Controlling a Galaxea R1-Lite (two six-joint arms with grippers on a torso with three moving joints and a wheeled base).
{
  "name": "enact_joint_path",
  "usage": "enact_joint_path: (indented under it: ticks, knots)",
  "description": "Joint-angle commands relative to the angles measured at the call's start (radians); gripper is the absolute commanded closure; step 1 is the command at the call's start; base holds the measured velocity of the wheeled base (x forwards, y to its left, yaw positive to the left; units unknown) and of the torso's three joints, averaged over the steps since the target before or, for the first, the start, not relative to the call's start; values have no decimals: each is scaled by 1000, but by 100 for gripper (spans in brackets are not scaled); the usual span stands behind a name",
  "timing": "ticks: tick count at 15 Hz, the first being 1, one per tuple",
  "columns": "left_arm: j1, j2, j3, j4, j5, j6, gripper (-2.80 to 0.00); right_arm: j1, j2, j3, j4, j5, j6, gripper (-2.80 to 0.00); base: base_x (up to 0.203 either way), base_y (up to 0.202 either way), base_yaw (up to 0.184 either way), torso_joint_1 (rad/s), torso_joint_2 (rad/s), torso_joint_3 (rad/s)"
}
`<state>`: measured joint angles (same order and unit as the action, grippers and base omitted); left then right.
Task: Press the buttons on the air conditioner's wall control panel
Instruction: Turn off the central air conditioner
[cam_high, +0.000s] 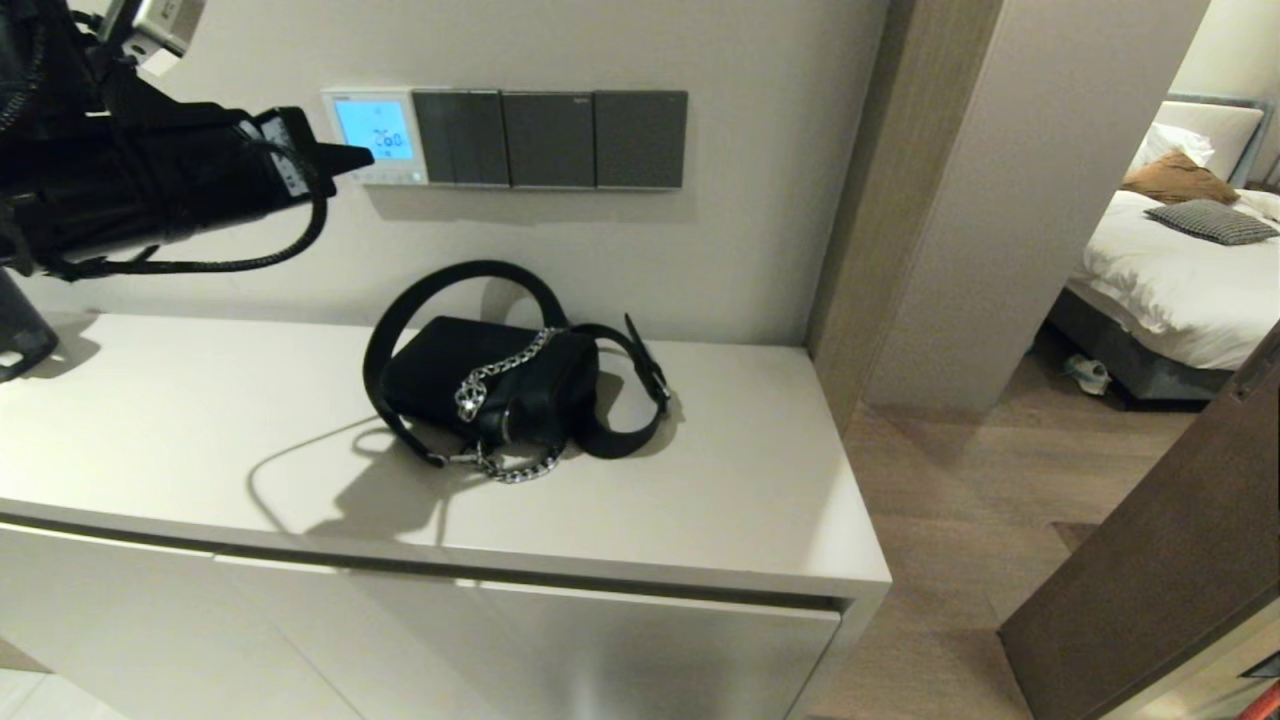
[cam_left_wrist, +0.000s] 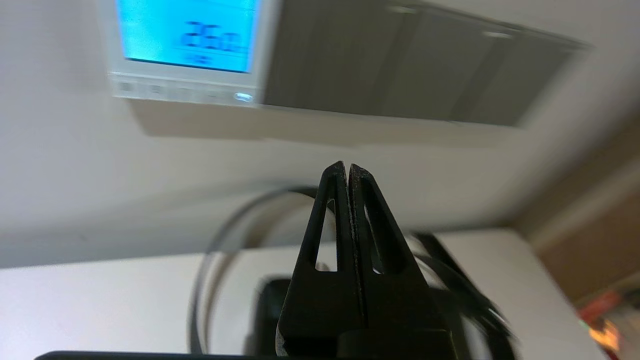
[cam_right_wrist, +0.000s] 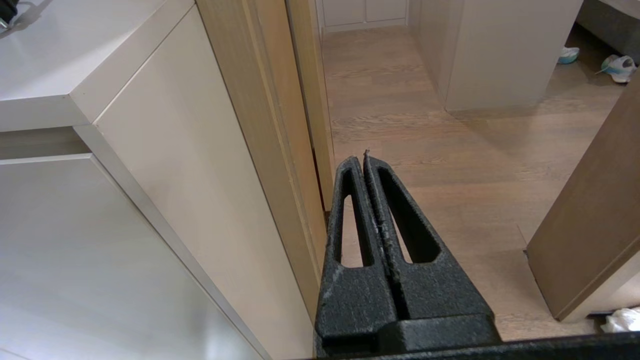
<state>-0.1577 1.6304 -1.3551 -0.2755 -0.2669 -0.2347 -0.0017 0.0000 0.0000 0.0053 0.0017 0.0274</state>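
A black handbag (cam_high: 490, 390) with a silver chain lies near the middle of the pale bench (cam_high: 700, 500), its strap looped toward the back edge. Above the bench's back-left stretch, the robot's left gripper (cam_high: 362, 157) reaches toward the wall, its fingers pressed together into a single point and holding nothing. On the wall above the back edge sits the air conditioner's wall control panel (cam_high: 375, 135), a small white square with a glowing blue screen, first in a line with three dark grey switch plates (cam_high: 550, 140). The buttons (cam_left_wrist: 182, 93) run along the strip under the screen. In the head view the fingertip appears level with the panel's lower part; the left wrist view shows it apart from the wall, with the keys above and to one side of its line. The approach looks under way, no key yet pressed; the next move calls for lining the tip on one key and a short, gentle push. The right gripper (cam_right_wrist: 364, 157), fingers together, hangs idle off the bench's right end, above the floor.
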Motion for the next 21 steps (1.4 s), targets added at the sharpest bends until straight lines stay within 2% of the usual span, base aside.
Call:
enact_joint_path:
  ticks: [1, 5, 21]
  knots:
    - [0, 106, -33, -44, 59, 1, 0, 0, 2, 2, -1, 0, 0, 0, 0, 0, 0, 0, 0, 0]
    - [0, 159, -73, -57, 74, 5, 0, 0, 2, 2, 1, 0, 0, 0, 0, 0, 0, 0, 0, 0]
    - [-5, 301, -226, -51, 70, -1, 0, 0, 2, 2, 1, 0, 0, 0, 0, 0, 0, 0, 0, 0]
